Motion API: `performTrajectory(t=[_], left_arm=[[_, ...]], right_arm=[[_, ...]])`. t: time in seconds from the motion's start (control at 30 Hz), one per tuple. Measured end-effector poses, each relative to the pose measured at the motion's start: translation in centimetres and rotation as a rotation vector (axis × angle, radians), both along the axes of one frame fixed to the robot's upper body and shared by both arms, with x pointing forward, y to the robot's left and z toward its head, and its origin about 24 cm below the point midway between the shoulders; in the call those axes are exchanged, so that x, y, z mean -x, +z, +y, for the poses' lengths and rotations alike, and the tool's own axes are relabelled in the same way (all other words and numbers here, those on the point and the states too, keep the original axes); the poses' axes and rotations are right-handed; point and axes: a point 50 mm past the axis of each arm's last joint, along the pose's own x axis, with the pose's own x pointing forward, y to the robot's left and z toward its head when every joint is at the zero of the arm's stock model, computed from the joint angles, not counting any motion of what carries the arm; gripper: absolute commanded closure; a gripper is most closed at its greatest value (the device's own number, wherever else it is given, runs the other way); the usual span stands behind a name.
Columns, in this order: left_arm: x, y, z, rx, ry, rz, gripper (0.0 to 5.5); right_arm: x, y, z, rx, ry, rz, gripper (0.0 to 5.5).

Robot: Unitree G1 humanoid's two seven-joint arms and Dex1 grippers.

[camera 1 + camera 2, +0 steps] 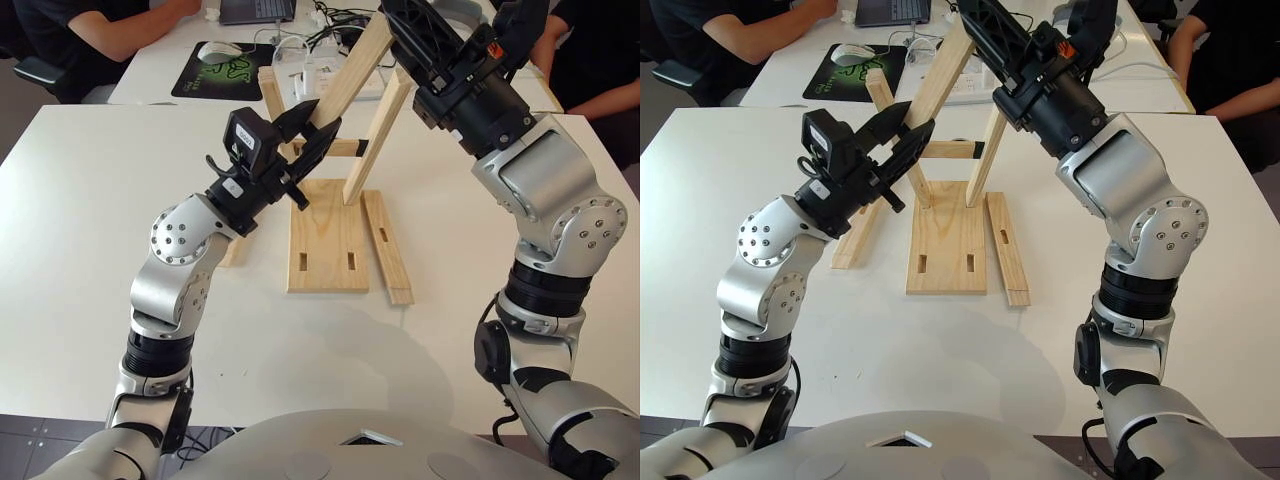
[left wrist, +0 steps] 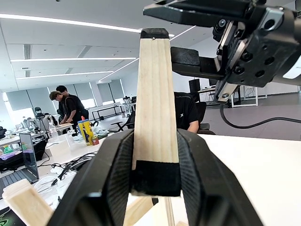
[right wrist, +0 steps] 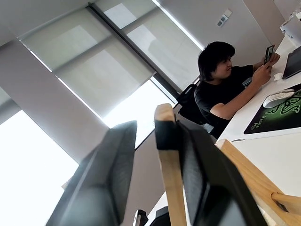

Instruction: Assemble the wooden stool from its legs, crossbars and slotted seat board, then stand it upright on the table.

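Left end effector (image 1: 316,135) is clamped on a tilted crossbar (image 1: 350,78), low down, above the seat board (image 1: 325,250) lying flat on the counter (image 1: 90,200). Right end effector (image 3: 146,129) straddles that crossbar's top, fingers apart.

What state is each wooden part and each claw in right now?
left gripper: shut on a crossbar
right gripper: open, around that crossbar's top end
held crossbar: lifted, tilted
other crossbar: joined to a leg, off the table
seat board: flat on the table, near slots empty
loose bar: flat beside the seat board
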Motion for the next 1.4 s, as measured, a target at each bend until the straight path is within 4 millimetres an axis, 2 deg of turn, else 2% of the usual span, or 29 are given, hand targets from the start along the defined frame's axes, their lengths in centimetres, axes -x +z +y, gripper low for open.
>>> performTrajectory(t=[0.13,0.63,0.67,0.93,1.03,1.17,1.23,1.3,1.4], left_arm=[[0.1,0.1,-0.2,0.001,-0.007,-0.005,4.17],[0.0,-0.2,-0.2,-0.067,0.036,-0.044,4.17],[0.0,-0.3,-0.2,-0.075,0.043,-0.058,3.88],[0.0,-0.3,0.0,-0.093,0.066,-0.125,2.70],[0.0,-0.1,0.3,-0.079,0.053,-0.123,2.68],[0.4,0.7,1.0,-0.077,0.037,-0.151,2.68],[0.5,1.7,2.0,-0.027,0.052,-0.159,2.68],[0.6,3.0,3.2,0.046,0.067,-0.166,2.68],[0.7,6.4,5.3,0.256,0.054,-0.170,2.68]], right_arm=[[-0.1,0.0,0.0,0.002,-0.005,0.004,4.88],[-0.6,-0.9,-0.6,0.056,-0.036,0.015,5.02],[-0.6,-0.9,-0.6,0.054,-0.034,0.016,5.02],[-0.6,-1.4,-0.6,0.063,-0.003,0.022,5.03],[-0.8,-2.1,-0.8,0.092,-0.024,0.042,5.03],[-1.0,-3.4,-1.4,0.147,-0.078,0.081,5.03],[-1.3,-4.2,-1.9,0.254,-0.138,0.087,5.03],[-1.3,-5.3,-2.4,0.342,-0.171,0.112,5.03],[-0.6,-7.2,-3.3,0.426,-0.200,0.171,5.03]])
